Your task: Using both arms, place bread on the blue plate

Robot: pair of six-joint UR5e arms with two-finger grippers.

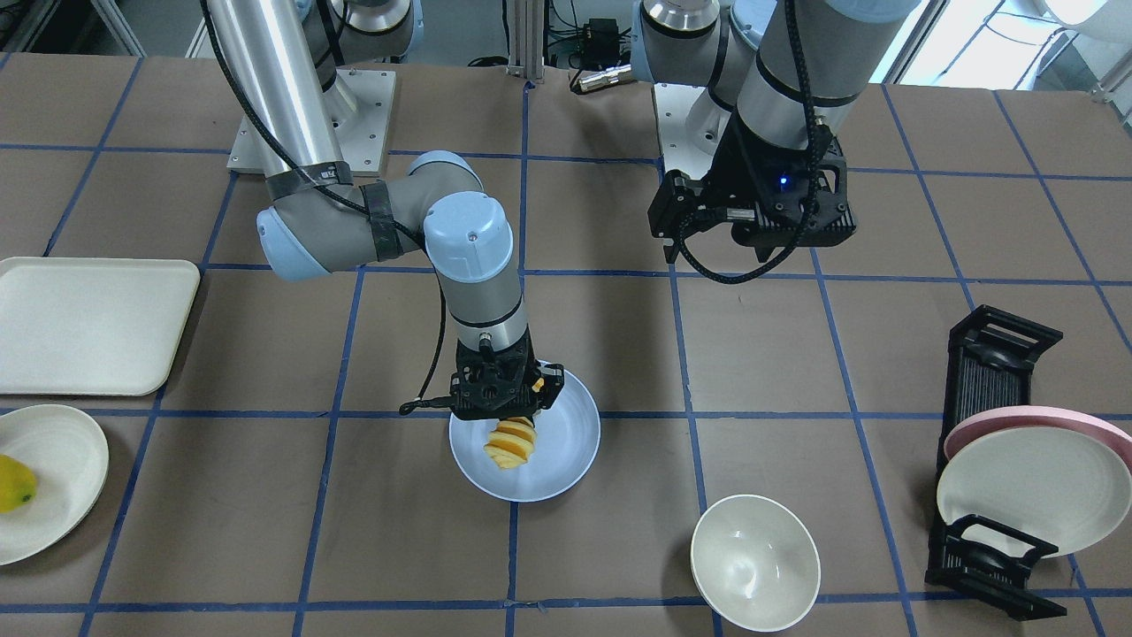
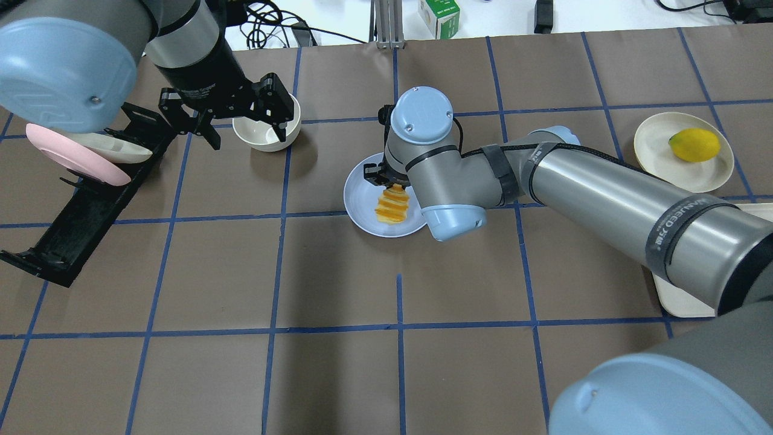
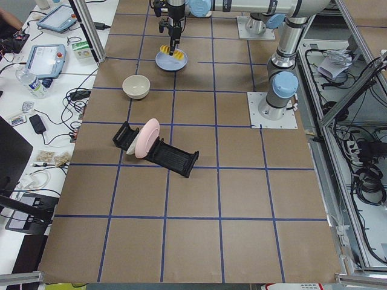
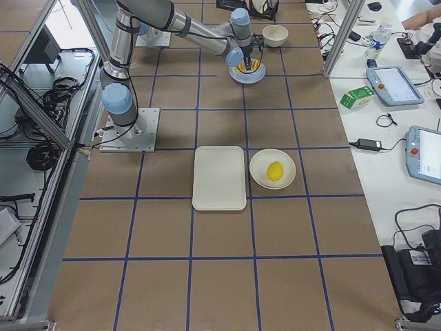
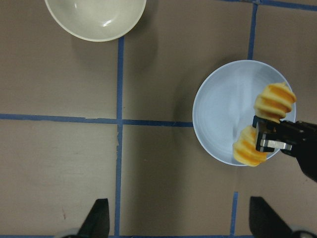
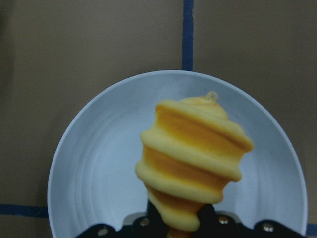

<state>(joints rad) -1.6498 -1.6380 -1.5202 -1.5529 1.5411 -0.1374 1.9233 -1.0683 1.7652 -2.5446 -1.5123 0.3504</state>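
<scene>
The bread (image 1: 511,444), a ridged golden-orange loaf, hangs from my right gripper (image 1: 510,421) over the blue plate (image 1: 570,447) at mid-table. The right gripper is opening at the loaf's upper end. In the right wrist view the bread (image 6: 193,163) fills the middle, with the plate (image 6: 94,168) under it. I cannot tell whether its lower end touches the plate. My left gripper (image 1: 752,237) is open and empty, high above the table beside the plate. In the left wrist view its fingertips (image 5: 99,218) stand wide apart, and the plate (image 5: 223,111) and bread (image 5: 275,101) lie to the right.
A cream bowl (image 1: 754,562) stands near the plate. A black dish rack (image 1: 986,372) holds a pink plate (image 1: 1044,418) and a cream plate (image 1: 1035,491). A cream tray (image 1: 88,323) and a cream plate (image 1: 62,460) with a yellow fruit (image 1: 13,484) lie on the right arm's side.
</scene>
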